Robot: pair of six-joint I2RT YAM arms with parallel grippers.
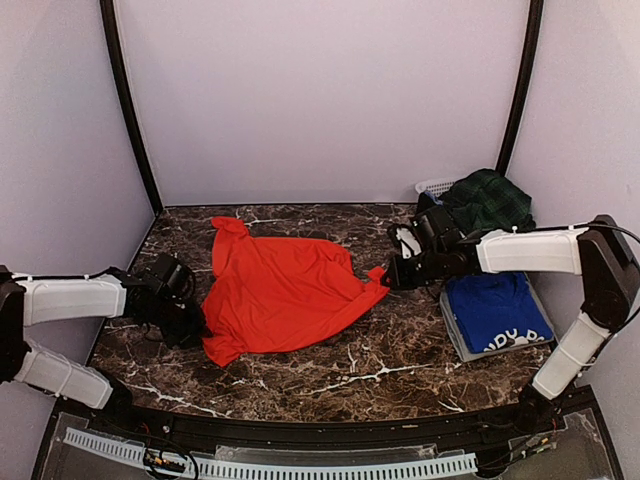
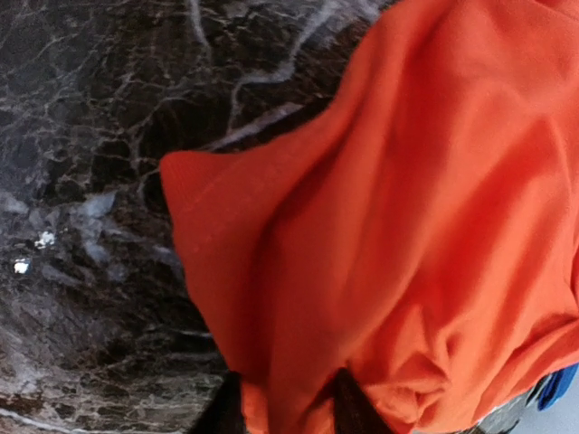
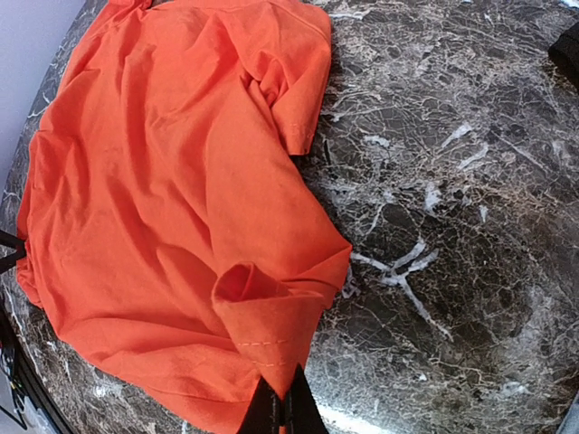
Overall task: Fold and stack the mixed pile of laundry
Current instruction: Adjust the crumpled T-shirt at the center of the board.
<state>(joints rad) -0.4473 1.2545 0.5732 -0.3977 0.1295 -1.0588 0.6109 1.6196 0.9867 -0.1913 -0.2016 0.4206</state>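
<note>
The red-orange T-shirt (image 1: pixel 285 295) lies spread and wrinkled across the middle of the dark marble table. My left gripper (image 1: pixel 195 325) is low at the shirt's left edge. In the left wrist view its two dark fingers (image 2: pixel 226 411) stand apart, with a fold of the orange cloth (image 2: pixel 380 226) filling the gap of the left gripper (image 2: pixel 289 411). My right gripper (image 1: pixel 390 275) is shut on the shirt's right corner. The right wrist view shows that hemmed corner (image 3: pixel 271 334) pinched into a small cone at the right gripper (image 3: pixel 285 411).
A folded royal blue T-shirt (image 1: pixel 497 310) with white print rests on a flat grey tray (image 1: pixel 455 340) at the right. Behind it, a dark green tartan skirt (image 1: pixel 488 200) is heaped over a white slotted basket (image 1: pixel 435 187). Pale walls enclose the table.
</note>
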